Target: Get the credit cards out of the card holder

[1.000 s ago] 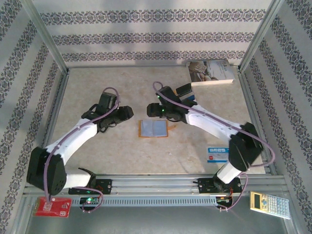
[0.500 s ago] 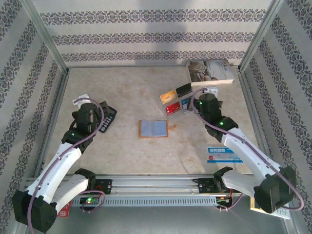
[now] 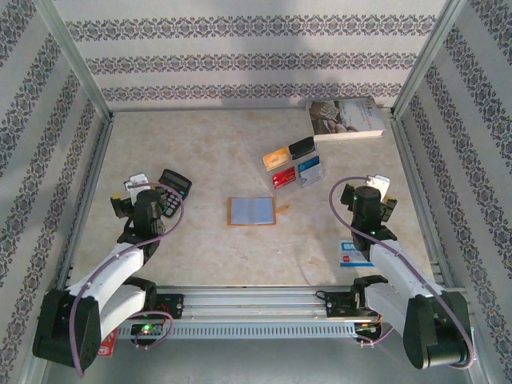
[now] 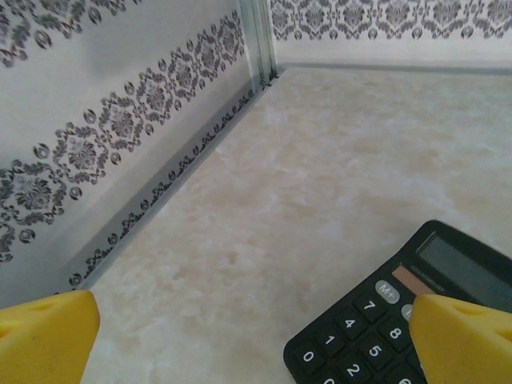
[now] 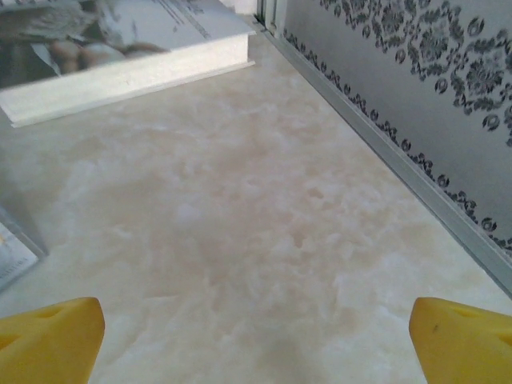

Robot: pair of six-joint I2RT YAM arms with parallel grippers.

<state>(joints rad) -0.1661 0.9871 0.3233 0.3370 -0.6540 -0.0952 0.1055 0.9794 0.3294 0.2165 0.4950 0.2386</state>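
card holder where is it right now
In the top view the card holder lies open in the middle, the cards just beyond it to the right.

We read this as a lab test cell: damask-papered panels (image 3: 240, 60) in aluminium posts (image 3: 74, 60) box in a marble-look tabletop (image 3: 200, 152), with a mounting rail (image 3: 256, 298) along its near edge.

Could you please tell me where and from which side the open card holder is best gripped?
Probably at one short side edge, coming down from above: the card holder lies open and flat on the table, lining up, so only its thin rim offers a pinch.
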